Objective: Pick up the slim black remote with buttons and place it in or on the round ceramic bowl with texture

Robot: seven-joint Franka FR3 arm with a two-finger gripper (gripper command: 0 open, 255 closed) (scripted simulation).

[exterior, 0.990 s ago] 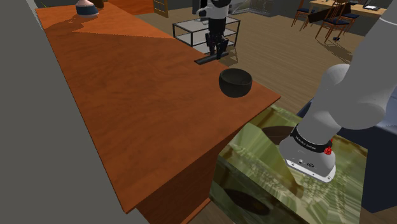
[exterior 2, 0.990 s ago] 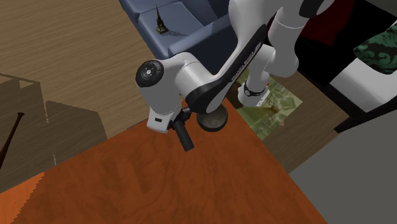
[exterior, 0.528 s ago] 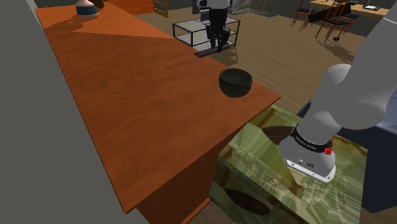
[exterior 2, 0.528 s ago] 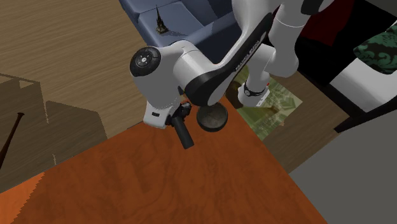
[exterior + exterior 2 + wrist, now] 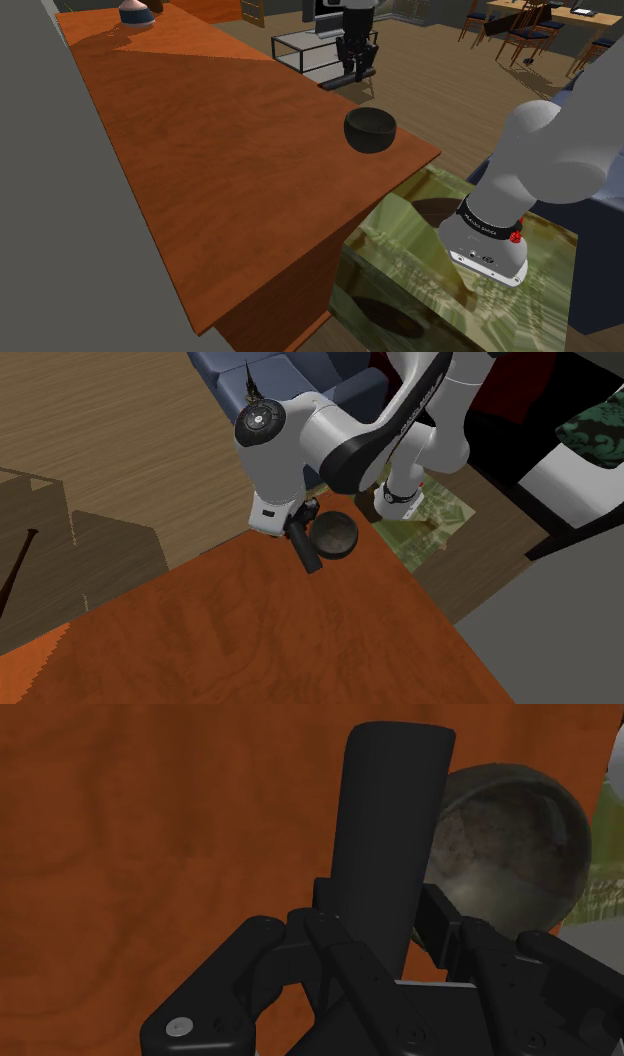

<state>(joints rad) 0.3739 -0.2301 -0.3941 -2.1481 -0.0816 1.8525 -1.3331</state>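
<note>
Wood table [image 5: 220,170] spans the shoulder view. White arm [image 5: 330,437] reaches over the table corner nr the stand. Dark round bowl [image 5: 370,130] sits upright on that corner, mottled grey inside per wrist view. Gripper [image 5: 358,70] hangs above the table just beyond the bowl, pinching slim black remote [image 5: 332,84] by one end. Remote is off the table, w/ free end beside the bowl rim.

Claw [image 5: 301,528] grips black remote [image 5: 311,555] beside bowl [image 5: 340,537]

Orange wood tbl [image 5: 200,150], blue sofa [image 5: 295,374], glass side tbl [image 5: 295,42], chairs [image 5: 520,35]
</note>
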